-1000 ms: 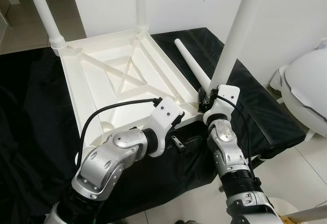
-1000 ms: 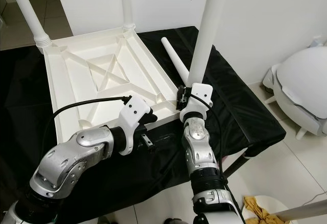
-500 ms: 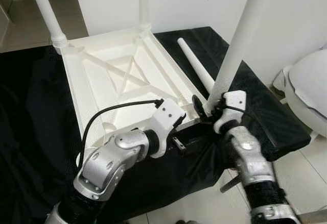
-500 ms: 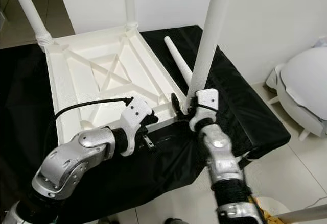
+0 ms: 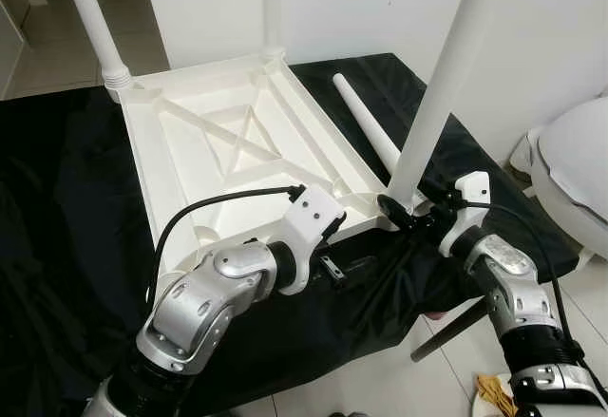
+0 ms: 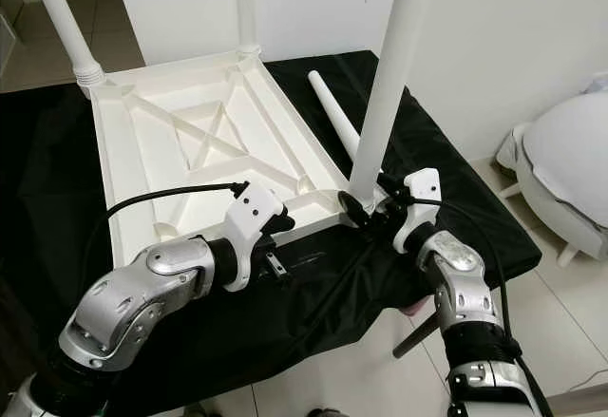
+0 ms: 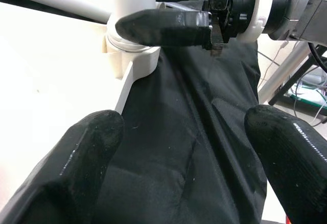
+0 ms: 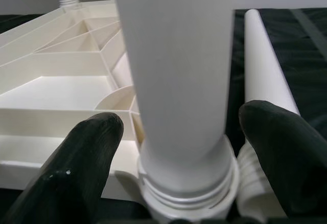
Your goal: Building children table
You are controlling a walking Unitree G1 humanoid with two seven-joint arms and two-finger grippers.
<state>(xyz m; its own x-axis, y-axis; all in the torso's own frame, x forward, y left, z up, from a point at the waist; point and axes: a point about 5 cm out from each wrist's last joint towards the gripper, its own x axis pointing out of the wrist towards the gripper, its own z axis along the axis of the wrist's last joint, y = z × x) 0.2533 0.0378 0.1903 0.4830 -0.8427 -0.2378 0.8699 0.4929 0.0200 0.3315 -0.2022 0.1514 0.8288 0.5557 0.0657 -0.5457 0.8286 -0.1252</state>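
right end effector (image 6: 366, 210) spread around the upright leg (image 6: 391, 75) at the upturned table (image 6: 180, 151) corner; left end effector (image 5: 356, 267) spread, hovering just beside it.

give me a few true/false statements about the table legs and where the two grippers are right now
1. The white tabletop lies upside down on the black cloth. True.
2. The right gripper is at the base of the near right leg, one finger on each side. True.
3. All four legs stand upright in their sockets. False: three stand upright, and a loose leg lies flat on the cloth beside the tabletop.
4. The left gripper is clamped on a leg. False: its fingers are spread open over the black cloth near the tabletop's corner, holding nothing.
5. The loose leg lies on the robot's right of the tabletop. True.
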